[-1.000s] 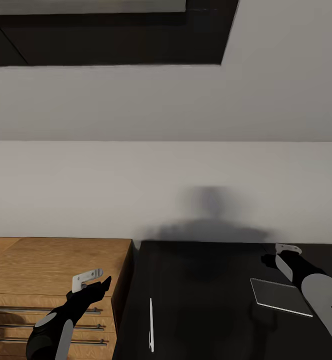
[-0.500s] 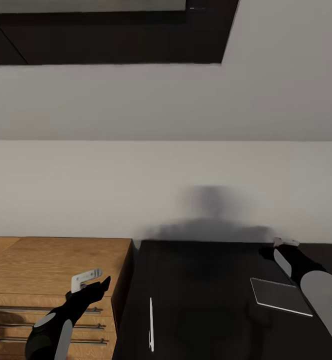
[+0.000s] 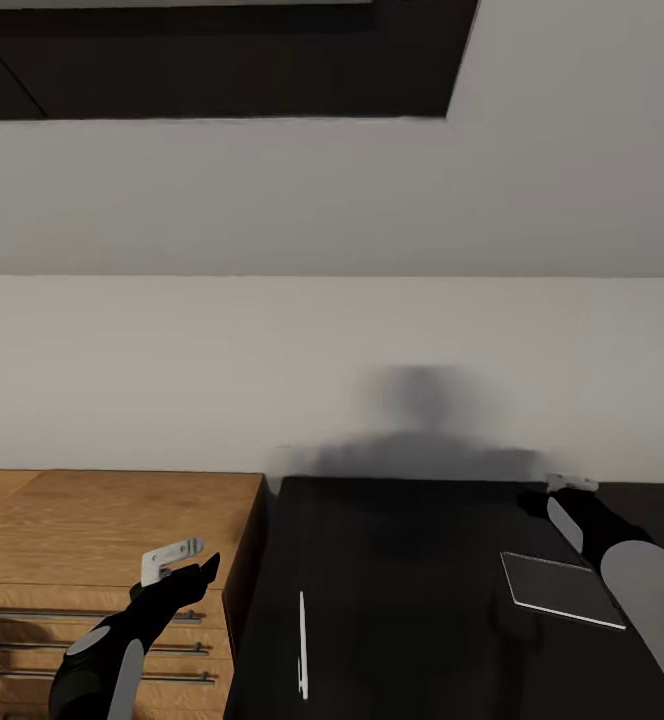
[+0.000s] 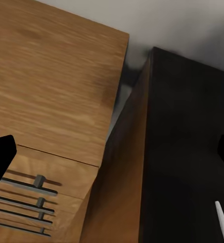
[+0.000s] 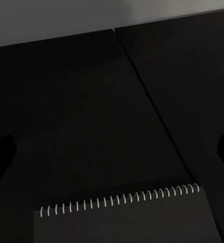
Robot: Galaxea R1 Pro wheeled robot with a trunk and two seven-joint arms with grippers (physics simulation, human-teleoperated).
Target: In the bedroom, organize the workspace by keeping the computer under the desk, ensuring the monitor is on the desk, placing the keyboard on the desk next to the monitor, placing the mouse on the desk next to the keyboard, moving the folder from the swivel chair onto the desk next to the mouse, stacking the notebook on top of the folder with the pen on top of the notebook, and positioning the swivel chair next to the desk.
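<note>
**Both arms over the bench, pen and notebook lying flat**

Head view: the glossy black bench point(image 3: 412, 600) runs along the pale wall point(image 3: 332, 370), butted against a light wooden dresser point(image 3: 102, 520) on the left; the pen point(image 3: 302, 645) lies on the bench near its left edge, a thin pale stick pointing away from the robot; the notebook point(image 3: 560, 588) lies flat toward the right, well apart from the pen; the left tool point(image 3: 182, 560) hangs over the dresser top, holding nothing, though its spread cannot be told from here; the right tool point(image 3: 569, 487) sits over the far right of the bench, just beyond the notebook, its fingers hard to read.

Left wrist view: dark fingertips point(image 4: 0, 157) stand at opposite edges, so the tool is wide; between them the dresser point(image 4: 56, 96) with its bar handles point(image 4: 26, 192), the bench point(image 4: 192, 152), and the pen's pale tip point(image 4: 223, 223).

Right wrist view: fingertips point(image 5: 0, 152) far apart, wide and empty; the notebook point(image 5: 127, 223) with its white spiral binding lies on the bench point(image 5: 91, 101) below them.
</note>
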